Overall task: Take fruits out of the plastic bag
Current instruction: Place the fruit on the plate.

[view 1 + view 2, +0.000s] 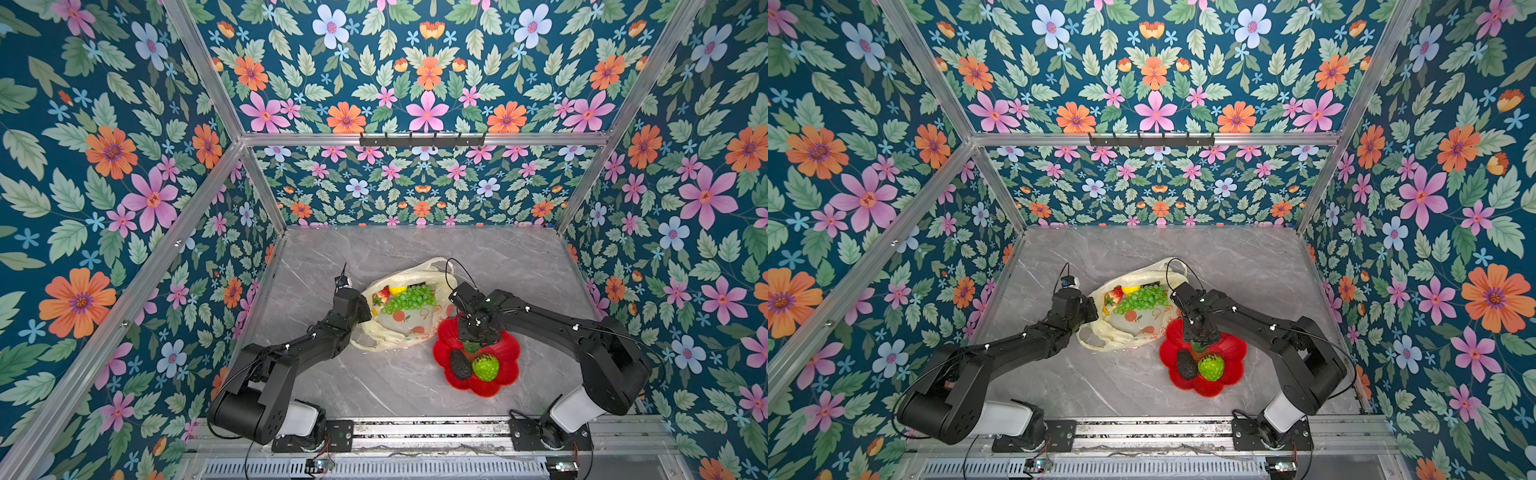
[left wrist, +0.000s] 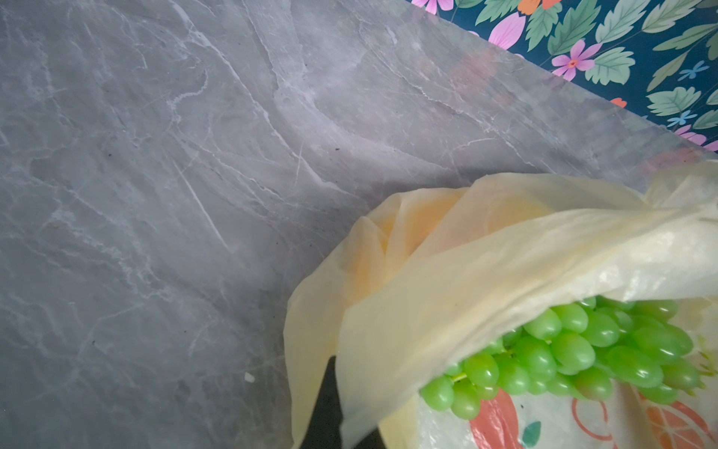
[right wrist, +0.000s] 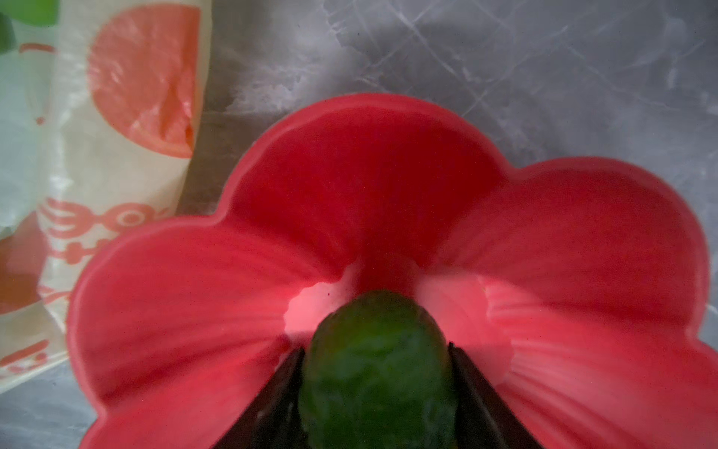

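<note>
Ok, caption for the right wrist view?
The right gripper holds a dark green fruit over the red flower-shaped dish, plastic bag beside it on the grey table.

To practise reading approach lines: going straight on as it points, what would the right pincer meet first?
Probably the red dish: the right pincer points down into it, gripping a green lime that would touch first; depth unclear.

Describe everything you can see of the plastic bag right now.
The plastic bag is thin, crinkly, pale yellow translucent film with orange-red fruit prints and loop handles. It lies on the grey table, mouth open, showing a green grape bunch and strawberry inside. The left pincer pinches its rim; the red dish sits close beside it.
</note>
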Controlling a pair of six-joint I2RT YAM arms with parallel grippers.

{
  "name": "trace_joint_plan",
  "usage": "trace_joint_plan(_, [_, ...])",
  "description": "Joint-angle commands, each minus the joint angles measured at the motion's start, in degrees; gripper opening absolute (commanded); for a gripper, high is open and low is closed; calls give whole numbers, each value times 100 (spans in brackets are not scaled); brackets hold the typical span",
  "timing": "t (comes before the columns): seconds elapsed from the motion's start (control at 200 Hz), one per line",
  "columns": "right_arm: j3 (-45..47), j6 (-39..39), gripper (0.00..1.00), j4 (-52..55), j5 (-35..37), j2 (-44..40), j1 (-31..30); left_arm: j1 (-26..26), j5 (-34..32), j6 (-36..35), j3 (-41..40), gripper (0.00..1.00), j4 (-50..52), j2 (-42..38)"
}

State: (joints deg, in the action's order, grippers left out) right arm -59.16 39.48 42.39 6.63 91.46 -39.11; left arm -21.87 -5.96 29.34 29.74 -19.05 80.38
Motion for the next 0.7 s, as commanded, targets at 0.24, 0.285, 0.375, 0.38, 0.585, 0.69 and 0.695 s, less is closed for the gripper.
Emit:
trace_joint_plan(0.24, [208, 99, 58, 114, -331, -75, -26, 7, -64, -77, 40, 0, 2, 30])
trace_joint_plan(0.285, [220, 112, 58, 120, -360, -82, -38, 3, -58, -69, 41, 0, 6, 19])
trace_joint_plan(0.375, [229, 125, 59, 138, -356, -59, -85, 7, -61, -78, 32, 0, 6, -5])
trace_joint_plan(0.38, [229, 132, 59, 138, -351, -54, -87, 7, -62, -78, 32, 0, 6, -5])
trace_joint_plan(0.585, [220, 165, 62, 121, -306, 38, -116, 0, -62, -78, 23, 0, 15, -29])
trace_joint_plan(0.69, [197, 149, 65, 139, -260, 47, -118, 3, -81, -87, 23, 0, 24, -45])
trace_joint_plan(0.695, [195, 153, 65, 143, -255, 47, -116, 5, -81, -87, 23, 0, 24, -43])
